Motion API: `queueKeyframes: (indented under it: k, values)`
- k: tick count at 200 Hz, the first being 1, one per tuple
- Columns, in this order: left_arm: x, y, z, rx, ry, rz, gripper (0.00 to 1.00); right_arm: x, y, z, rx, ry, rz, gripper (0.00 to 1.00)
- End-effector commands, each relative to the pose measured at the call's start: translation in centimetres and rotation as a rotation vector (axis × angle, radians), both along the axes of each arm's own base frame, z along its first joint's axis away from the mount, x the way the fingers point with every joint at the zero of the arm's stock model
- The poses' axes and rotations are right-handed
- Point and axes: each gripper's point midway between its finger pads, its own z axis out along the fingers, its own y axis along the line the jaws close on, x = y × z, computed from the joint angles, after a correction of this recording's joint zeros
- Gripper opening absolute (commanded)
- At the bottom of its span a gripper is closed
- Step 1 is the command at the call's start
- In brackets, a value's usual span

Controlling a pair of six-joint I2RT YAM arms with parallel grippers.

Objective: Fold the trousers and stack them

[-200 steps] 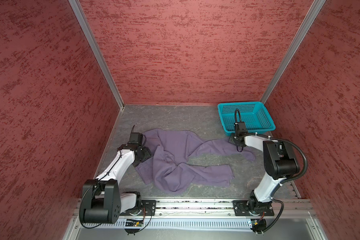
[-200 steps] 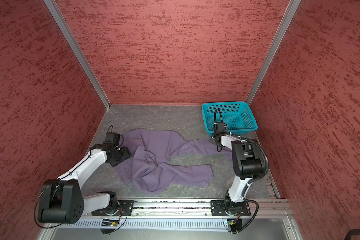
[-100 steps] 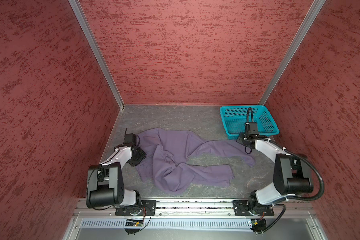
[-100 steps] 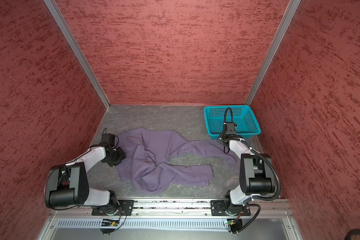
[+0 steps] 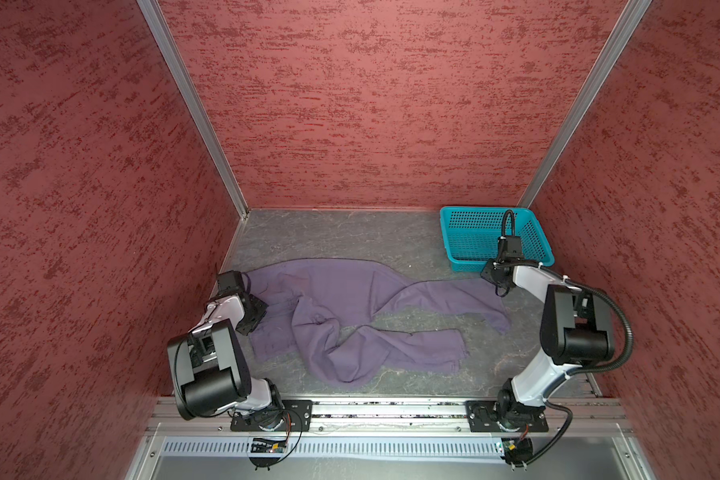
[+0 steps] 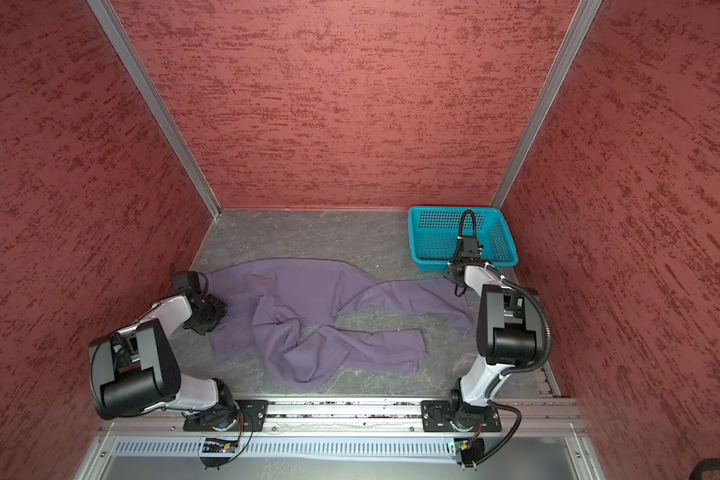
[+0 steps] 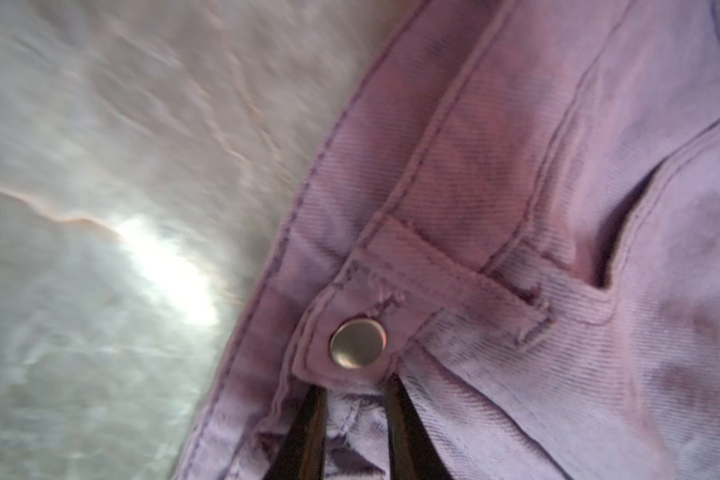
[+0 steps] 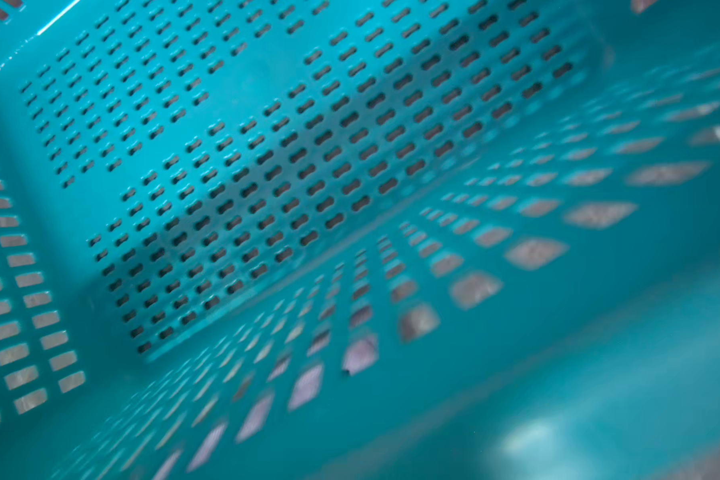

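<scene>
Plain muted purple soft cloth trousers [image 5: 329, 291]; teal perforated plastic basket [image 5: 468, 266]; rough red wall panels [image 5: 371, 104] with darker streaks; grey, pale-veined tabletop [image 5: 329, 232].

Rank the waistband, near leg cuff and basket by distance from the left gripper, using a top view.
1. Waistband: at the left gripper, left edge.
2. Near leg cuff: front, right of centre.
3. Basket: far right corner.

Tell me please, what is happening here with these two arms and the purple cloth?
The left robot arm is handling the trousers, which lie crumpled and unfolded on the table. The left gripper pinches the waistband right beside the metal button. The right gripper is low at the front edge of the teal basket; whether it grips is unclear.
</scene>
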Motion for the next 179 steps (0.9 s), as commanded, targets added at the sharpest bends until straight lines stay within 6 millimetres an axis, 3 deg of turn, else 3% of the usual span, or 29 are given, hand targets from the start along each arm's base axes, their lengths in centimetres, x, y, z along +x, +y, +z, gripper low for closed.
queueKeyframes:
  k: [1, 34, 54, 77, 99, 121, 144, 179]
  values:
    - [-1.7, 1.8, 0.8, 0.096, 0.030, 0.063, 0.25, 2.6, -1.6, 2.4, -0.013, -0.068, -0.014, 0.15]
    - [-2.7, 3.4, 3.2, 0.192, 0.011, 0.129, 0.25, 4.9, -3.6, 3.7, -0.054, -0.076, -0.029, 0.26]
    - [-2.5, 3.5, 4.6, 0.207, -0.029, 0.140, 0.25, 5.4, -4.3, 3.9, -0.047, -0.073, -0.038, 0.28]
    - [-1.5, 2.6, 6.1, 0.213, -0.058, 0.103, 0.27, 5.0, -3.7, 3.7, -0.012, -0.076, -0.036, 0.28]
    - [-0.3, 0.9, 7.0, 0.218, -0.071, 0.031, 0.30, 3.0, -2.3, 2.9, 0.055, -0.073, -0.039, 0.31]
    - [0.9, -1.7, 7.0, 0.208, -0.085, -0.070, 0.39, 0.8, -0.9, 1.5, 0.116, -0.067, -0.023, 0.42]
    - [1.2, -3.7, 6.1, 0.188, -0.059, -0.147, 0.61, -0.4, -0.4, -0.3, 0.112, -0.015, 0.010, 0.54]
    - [0.4, -4.5, 4.3, 0.152, -0.028, -0.162, 0.69, -0.4, -0.9, -2.0, 0.078, 0.049, 0.029, 0.57]
